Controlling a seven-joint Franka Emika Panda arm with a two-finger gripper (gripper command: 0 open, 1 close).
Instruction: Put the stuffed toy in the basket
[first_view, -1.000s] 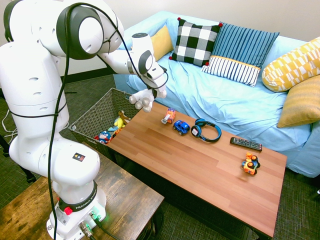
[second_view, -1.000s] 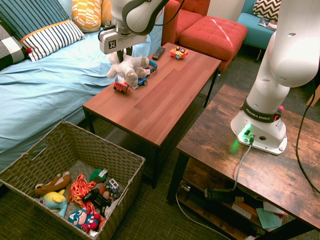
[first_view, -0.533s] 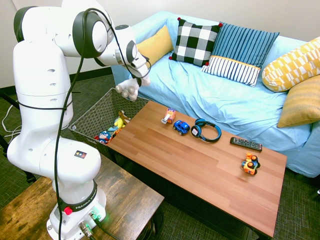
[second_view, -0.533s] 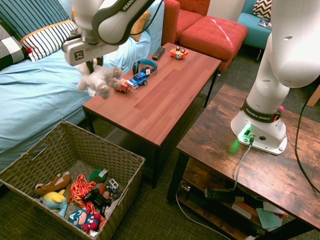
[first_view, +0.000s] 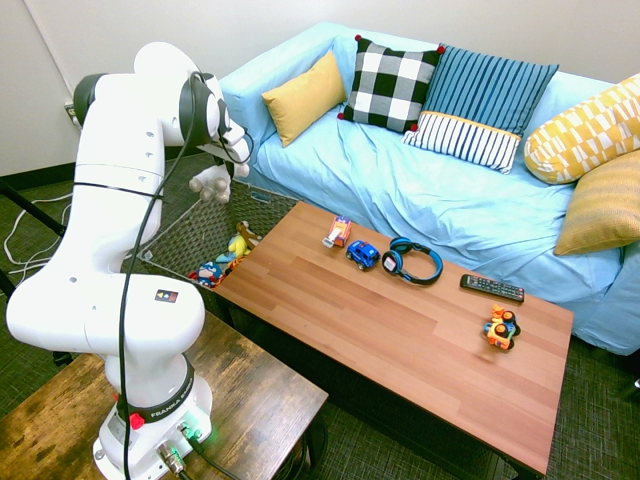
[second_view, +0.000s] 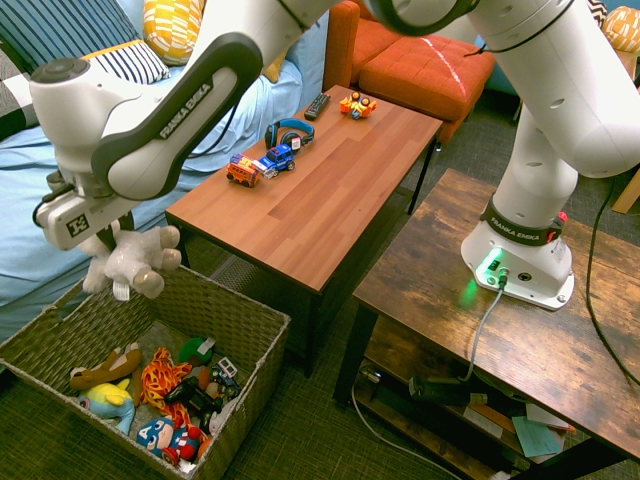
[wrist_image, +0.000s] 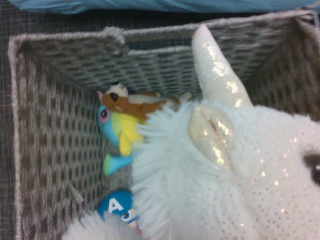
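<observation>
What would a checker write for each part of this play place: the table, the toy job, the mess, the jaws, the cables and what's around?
Surface: the low table is wood-topped and upright.
Job's things: the unicorn hangs above the basket, not in it yet.
Clutter: two toy cars, headphones, a remote and an orange toy on the table; more toys in the basket.
Jaws: shut on the unicorn.
Cables: a black one hangs along the arm.
Surroundings: blue-covered sofa with cushions, beside the table.
Damage: nothing seen.
</observation>
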